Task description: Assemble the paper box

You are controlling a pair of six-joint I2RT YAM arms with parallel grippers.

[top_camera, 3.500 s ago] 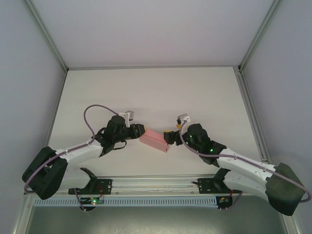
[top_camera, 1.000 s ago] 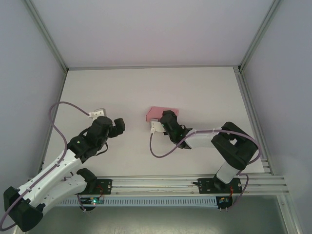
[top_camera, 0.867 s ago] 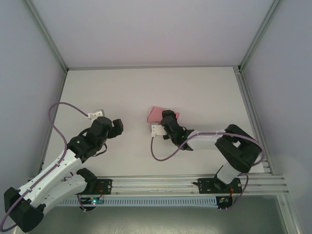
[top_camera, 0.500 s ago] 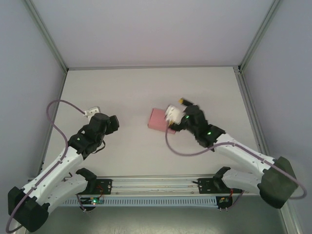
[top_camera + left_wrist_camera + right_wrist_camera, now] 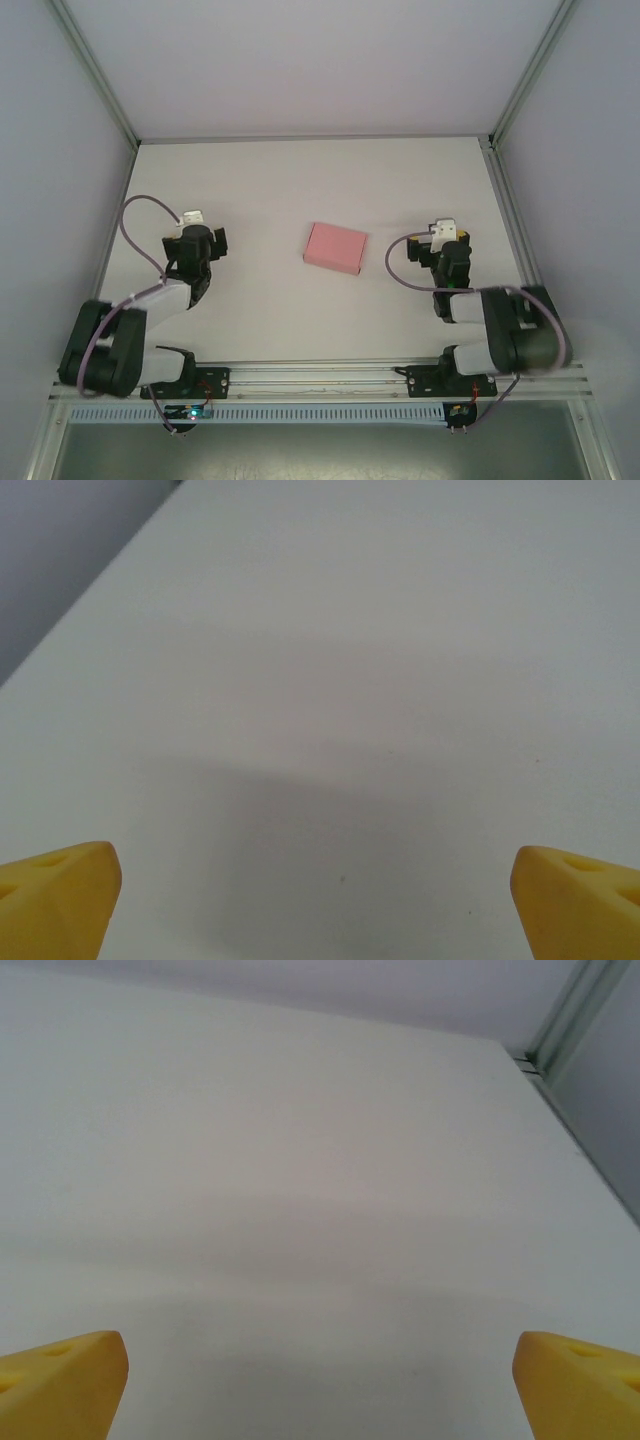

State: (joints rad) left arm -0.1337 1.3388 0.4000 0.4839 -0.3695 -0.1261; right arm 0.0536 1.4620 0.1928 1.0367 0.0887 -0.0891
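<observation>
**Pink box closed, claws clear**

The paper box [image 5: 336, 248] lies flat and closed on the white counter [image 5: 300, 180]. Well apart to its left, the left claw [image 5: 205, 240] stands spread and empty. Well apart to its right, the right claw [image 5: 452, 250] is likewise spread and empty.
</observation>
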